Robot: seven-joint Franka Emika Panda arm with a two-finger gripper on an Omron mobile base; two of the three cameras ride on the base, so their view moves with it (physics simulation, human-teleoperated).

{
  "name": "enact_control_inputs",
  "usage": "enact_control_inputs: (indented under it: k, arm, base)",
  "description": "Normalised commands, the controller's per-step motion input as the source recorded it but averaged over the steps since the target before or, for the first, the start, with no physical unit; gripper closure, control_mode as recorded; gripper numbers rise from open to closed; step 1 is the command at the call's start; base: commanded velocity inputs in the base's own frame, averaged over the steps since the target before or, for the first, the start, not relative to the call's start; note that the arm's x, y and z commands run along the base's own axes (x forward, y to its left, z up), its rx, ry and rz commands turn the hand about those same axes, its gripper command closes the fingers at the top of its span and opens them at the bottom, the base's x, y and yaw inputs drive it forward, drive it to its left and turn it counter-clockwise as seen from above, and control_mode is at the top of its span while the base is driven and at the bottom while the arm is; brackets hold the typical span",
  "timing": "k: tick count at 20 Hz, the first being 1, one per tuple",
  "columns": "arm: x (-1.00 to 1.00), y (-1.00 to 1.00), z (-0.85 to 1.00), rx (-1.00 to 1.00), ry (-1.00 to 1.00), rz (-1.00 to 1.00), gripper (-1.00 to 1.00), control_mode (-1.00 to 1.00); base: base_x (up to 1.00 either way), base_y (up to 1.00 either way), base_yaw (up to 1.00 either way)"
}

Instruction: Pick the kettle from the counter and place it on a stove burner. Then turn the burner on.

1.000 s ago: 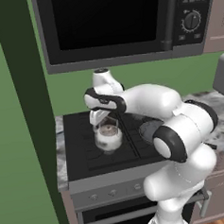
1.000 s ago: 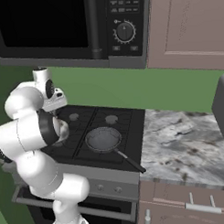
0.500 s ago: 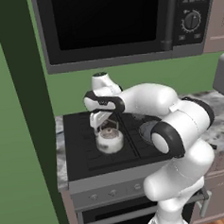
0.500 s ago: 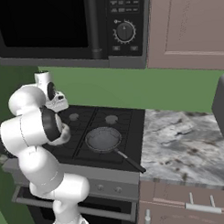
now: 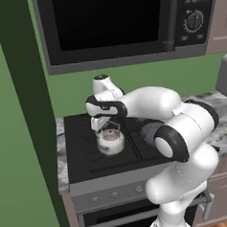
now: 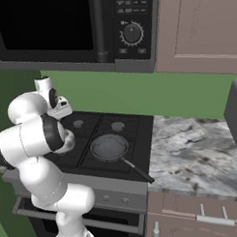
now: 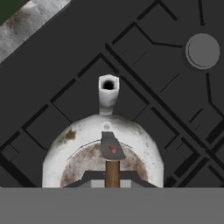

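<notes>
Left base view puts the gripper (image 5: 105, 125) directly above the kettle (image 5: 110, 140), its jaws clamped together on the thin brownish wire handle at the top of the arch. The kettle is over the black stove top (image 5: 82, 149), on the front left part of the grate; whether its base touches the grate or hangs just above it cannot be told. Hand view looks straight down on the kettle (image 7: 103, 151): a rounded white-silver body with rusty staining around the lid, the short spout (image 7: 108, 92) pointing away from the camera across the grate arms, and the brown handle (image 7: 112, 171) running up into the closed fingers. A small round grey burner cap (image 7: 202, 50) lies well beyond the kettle, toward the upper right of that view. Right base view shows a dark frying pan (image 6: 110, 148) on the stove to the right of the kettle's spot, with the marbled counter (image 6: 199, 156) beyond the stove's right edge. A black microwave (image 5: 123, 23) hangs above the stove.
</notes>
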Motion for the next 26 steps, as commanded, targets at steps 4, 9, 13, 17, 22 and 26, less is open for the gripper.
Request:
enact_control_inputs:
  k: [4, 9, 13, 17, 22, 26]
  arm:
    - [0.0, 0.0, -0.06, 0.0, -0.08, 0.0, -1.0, -1.0]
    - [0.0, 0.0, 0.0, 0.0, 0.0, 0.0, -1.0, -1.0]
    - [0.0, 0.0, 0.0, 0.0, 0.0, 0.0, -1.0, -1.0]
    - [0.0, 0.0, 0.05, 0.0, -0.04, 0.0, -1.0, -1.0]
    - [-0.17, 0.0, 0.29, 0.0, -0.19, 0.0, -1.0, -1.0]
    - [-0.37, 0.0, 0.29, 0.0, -0.29, 0.0, -1.0, -1.0]
  base:
    - [0.0, 0.0, 0.0]
    - [0.0, 0.0, 0.0]
    - [0.0, 0.0, 0.0]
    - [0.0, 0.0, 0.0]
    - [0.0, 0.0, 0.0]
    - [0.0, 0.0, 0.0]
